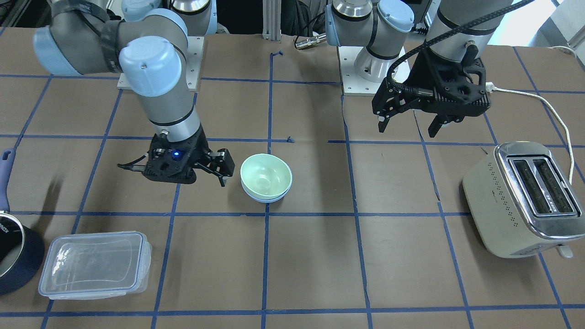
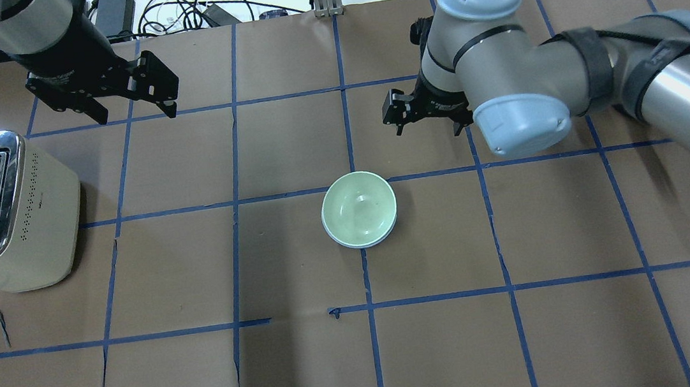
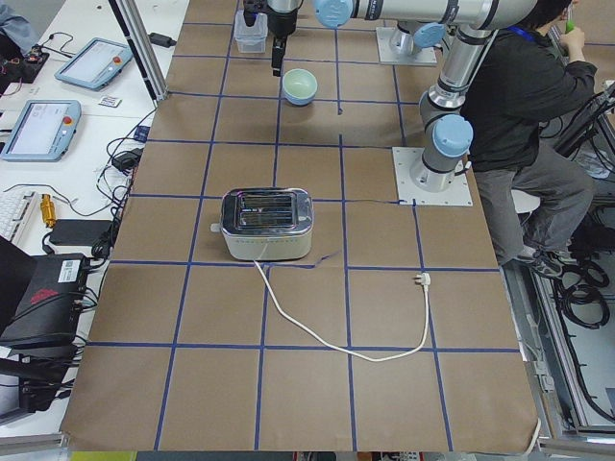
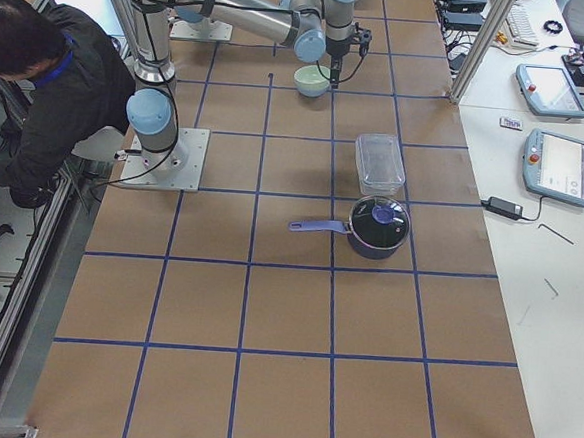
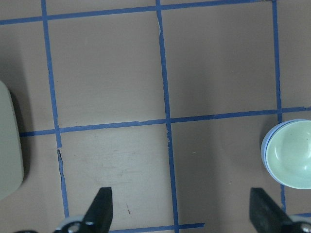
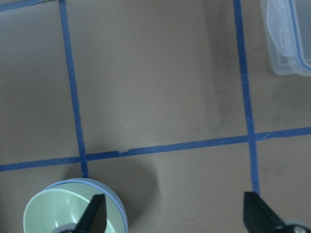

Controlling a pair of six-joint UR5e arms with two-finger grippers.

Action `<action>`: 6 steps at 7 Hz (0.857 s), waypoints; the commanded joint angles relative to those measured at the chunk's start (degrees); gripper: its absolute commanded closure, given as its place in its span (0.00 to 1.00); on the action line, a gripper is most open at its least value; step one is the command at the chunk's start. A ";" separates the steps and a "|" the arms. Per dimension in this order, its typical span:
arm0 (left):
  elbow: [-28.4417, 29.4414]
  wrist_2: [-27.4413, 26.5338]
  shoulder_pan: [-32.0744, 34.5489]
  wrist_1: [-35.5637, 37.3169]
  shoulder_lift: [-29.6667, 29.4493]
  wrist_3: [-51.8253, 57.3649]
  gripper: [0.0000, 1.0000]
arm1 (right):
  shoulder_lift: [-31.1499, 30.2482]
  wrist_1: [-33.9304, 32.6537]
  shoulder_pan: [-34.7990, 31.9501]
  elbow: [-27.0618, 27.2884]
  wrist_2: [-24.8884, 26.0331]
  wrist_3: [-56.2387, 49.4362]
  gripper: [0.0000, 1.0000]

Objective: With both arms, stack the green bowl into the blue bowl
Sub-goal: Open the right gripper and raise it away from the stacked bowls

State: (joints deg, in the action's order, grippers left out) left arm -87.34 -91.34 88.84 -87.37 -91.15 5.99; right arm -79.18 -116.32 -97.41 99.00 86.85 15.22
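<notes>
The green bowl [image 1: 266, 176] sits nested inside the blue bowl [image 1: 267, 200] near the middle of the table [image 1: 320, 274] — only a thin blue rim shows around it. The right gripper [image 6: 175, 216] hangs just beside the stack, jaws spread wide and holding nothing. The left gripper [image 1: 406, 129] hovers well apart from the bowls, over towards the toaster [image 1: 521, 201] — its fingers are parted too, and empty.
</notes>
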 commanded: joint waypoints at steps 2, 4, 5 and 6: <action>-0.02 0.02 -0.07 0.00 0.00 -0.01 0.00 | -4.92 21.46 5.74 -11.17 1.65 -4.04 0.00; -0.02 -0.07 -0.07 0.00 0.09 -0.01 0.00 | -7.47 29.01 5.57 -14.52 7.11 -3.53 0.00; -0.02 -0.15 0.02 0.00 0.09 -0.01 0.00 | -8.01 31.14 5.83 -14.71 3.89 -4.05 0.00; 0.41 -0.33 0.19 0.18 0.09 -1.06 0.00 | -8.01 31.16 5.83 -14.71 1.51 -4.75 0.00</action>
State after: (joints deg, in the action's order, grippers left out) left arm -87.26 -91.51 88.86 -87.32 -91.07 5.72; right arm -86.81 -86.52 -91.67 84.63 91.12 11.14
